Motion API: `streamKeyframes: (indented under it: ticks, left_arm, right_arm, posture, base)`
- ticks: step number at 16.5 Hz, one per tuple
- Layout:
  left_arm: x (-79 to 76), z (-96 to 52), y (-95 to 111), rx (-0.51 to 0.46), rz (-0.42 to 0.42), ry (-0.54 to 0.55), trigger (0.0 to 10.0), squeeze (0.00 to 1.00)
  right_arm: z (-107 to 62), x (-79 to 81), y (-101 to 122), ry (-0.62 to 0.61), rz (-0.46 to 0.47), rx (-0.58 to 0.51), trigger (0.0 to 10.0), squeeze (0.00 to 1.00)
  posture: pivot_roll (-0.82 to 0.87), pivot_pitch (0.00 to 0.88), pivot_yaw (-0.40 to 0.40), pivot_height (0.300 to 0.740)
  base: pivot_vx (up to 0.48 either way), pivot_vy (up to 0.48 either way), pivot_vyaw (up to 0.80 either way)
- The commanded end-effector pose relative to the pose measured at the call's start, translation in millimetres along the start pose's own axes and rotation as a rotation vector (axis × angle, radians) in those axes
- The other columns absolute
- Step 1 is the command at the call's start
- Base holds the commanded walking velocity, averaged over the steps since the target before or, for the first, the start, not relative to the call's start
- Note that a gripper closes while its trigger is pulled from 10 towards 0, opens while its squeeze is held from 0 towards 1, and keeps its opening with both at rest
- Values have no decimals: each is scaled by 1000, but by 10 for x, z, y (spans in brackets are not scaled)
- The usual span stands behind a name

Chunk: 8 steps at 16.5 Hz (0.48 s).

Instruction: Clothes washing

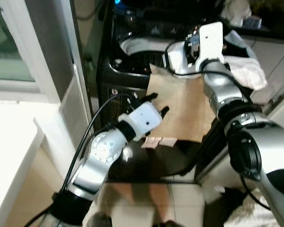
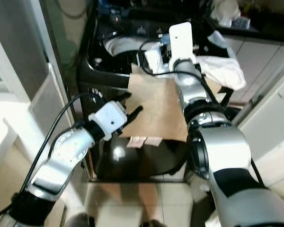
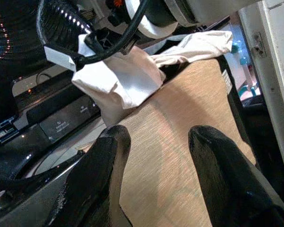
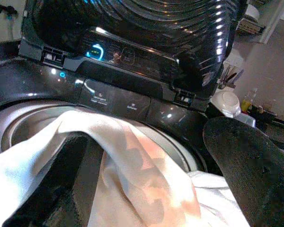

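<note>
A black top-loading washing machine (image 1: 128, 75) stands in front of me with its lid (image 4: 132, 23) raised. A tan cloth (image 1: 180, 109) hangs from the rim down the machine's front. My left gripper (image 1: 157, 104) is open at the cloth's left edge, its fingers (image 3: 104, 175) spread just above the fabric. My right gripper (image 4: 151, 137) reaches over the drum opening (image 2: 120, 45). It stands open, with a white cloth (image 4: 132, 175) draped over one finger and filling the gap between the two. The white cloth (image 3: 123, 80) hangs in a bunch below it.
Another white garment (image 1: 246, 71) lies on the machine's right side beside white cabinets (image 1: 274, 47). A white window frame (image 1: 47, 56) and a white surface (image 1: 9, 142) stand close on the left. More laundry (image 1: 246, 213) lies on the floor at the right.
</note>
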<state>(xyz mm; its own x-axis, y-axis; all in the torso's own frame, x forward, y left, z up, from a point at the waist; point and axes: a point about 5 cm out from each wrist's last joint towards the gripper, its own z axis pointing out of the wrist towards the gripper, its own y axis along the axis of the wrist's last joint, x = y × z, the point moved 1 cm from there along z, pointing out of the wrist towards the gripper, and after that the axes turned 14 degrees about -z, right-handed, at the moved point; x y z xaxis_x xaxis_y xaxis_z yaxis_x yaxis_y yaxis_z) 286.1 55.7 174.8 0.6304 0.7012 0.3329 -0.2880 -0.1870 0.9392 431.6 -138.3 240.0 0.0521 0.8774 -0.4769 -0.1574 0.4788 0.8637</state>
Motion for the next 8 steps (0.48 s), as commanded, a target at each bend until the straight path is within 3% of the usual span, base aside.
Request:
streamKeyframes:
  ticks: [1,5,8]
  left_arm:
    - [-17,25,10,2,7,-2,10000,0]
    - [-37,48,25,-12,37,-26,10000,0]
    - [-16,65,52,-28,25,1,10000,0]
  right_arm:
    - [-21,-16,-46,-23,8,-2,10000,0]
    - [-111,30,-310,-15,-9,78,10000,0]
    - [-60,9,-233,-19,30,104,10000,0]
  posture:
    - [90,0,-105,740]
    - [62,0,-70,740]
    - [69,0,-69,740]
  base:
    - [0,0,0]
    - [0,0,0]
    - [0,0,0]
